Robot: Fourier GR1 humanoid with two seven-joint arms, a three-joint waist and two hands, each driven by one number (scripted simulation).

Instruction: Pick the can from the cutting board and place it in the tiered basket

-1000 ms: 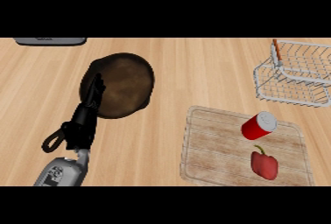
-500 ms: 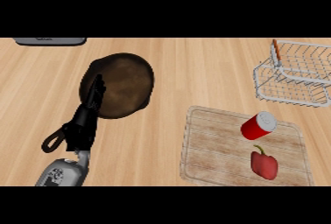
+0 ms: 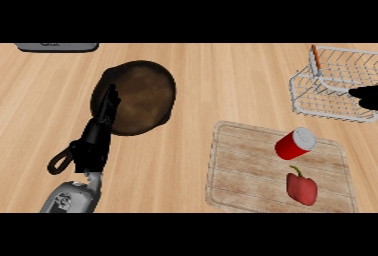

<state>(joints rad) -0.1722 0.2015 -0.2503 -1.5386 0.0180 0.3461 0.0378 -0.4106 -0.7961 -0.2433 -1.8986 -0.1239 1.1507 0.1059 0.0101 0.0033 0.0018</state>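
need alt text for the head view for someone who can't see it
A red can lies tilted on a wooden cutting board beside a red bell pepper, with a white wire tiered basket beyond. The left hand, fingers straight, is over a dark round object; only a dark tip of the right hand shows.

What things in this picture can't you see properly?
Head view only:
- Right hand: just a dark tip at the right edge, in front of the tiered basket; its fingers cannot be judged.
- Tiered basket: cut off by the right edge.
- Grey object at the top left: cut by the top band, so unidentifiable.
- Brown round thing: partly covered by the left hand.
- Can: label too small to read.
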